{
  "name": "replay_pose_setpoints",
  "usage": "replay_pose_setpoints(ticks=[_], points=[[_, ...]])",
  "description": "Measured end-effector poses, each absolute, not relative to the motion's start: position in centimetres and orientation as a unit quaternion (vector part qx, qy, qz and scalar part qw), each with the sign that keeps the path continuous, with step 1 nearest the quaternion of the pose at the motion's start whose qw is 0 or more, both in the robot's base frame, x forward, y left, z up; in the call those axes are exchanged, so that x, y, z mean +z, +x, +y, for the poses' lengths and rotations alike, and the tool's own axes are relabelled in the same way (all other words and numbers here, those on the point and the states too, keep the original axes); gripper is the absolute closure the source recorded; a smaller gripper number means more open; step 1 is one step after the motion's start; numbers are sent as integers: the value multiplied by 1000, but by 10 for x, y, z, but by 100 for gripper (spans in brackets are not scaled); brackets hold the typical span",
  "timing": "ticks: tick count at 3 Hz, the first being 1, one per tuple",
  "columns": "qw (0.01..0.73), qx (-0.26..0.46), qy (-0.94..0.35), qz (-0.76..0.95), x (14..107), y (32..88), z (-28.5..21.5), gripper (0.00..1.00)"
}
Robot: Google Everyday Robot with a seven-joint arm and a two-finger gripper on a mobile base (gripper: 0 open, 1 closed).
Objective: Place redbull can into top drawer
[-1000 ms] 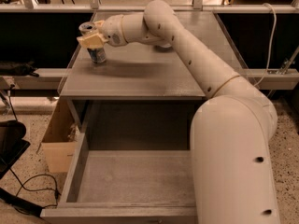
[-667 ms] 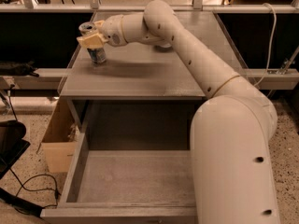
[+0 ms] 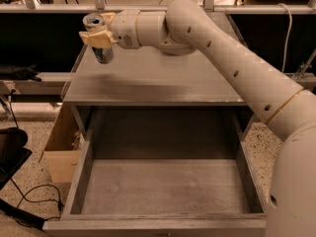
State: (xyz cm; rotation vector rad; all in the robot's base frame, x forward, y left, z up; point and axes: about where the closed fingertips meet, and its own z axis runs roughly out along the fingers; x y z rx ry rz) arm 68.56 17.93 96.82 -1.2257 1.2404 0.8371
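Note:
The redbull can (image 3: 100, 47), slim and silver with blue patches and a pull-tab top, is held upright in my gripper (image 3: 98, 37) at the back left of the grey tabletop (image 3: 158, 78), lifted a little above its surface. The gripper's tan fingers (image 3: 96, 39) are shut around the can's upper part. My white arm reaches in from the right across the tabletop. The top drawer (image 3: 163, 186) stands pulled open below and in front of the tabletop, with a flat bare bottom and thick side walls.
A cardboard box (image 3: 61, 149) stands on the floor left of the drawer. Black cables (image 3: 29, 201) lie on the speckled floor at the lower left. A metal rail (image 3: 59, 6) runs behind the table.
The can, resting on the tabletop before, is now lifted slightly in the shut gripper. The arm has shifted noticeably.

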Motion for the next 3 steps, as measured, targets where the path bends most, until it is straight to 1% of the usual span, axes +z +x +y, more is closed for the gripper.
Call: replay_pose_setpoints(ticks=[1, 2, 3], points=[[568, 356, -522, 528, 968, 686, 179, 100], [574, 345, -520, 530, 976, 668, 171, 100], [585, 317, -519, 536, 996, 629, 150, 100]])
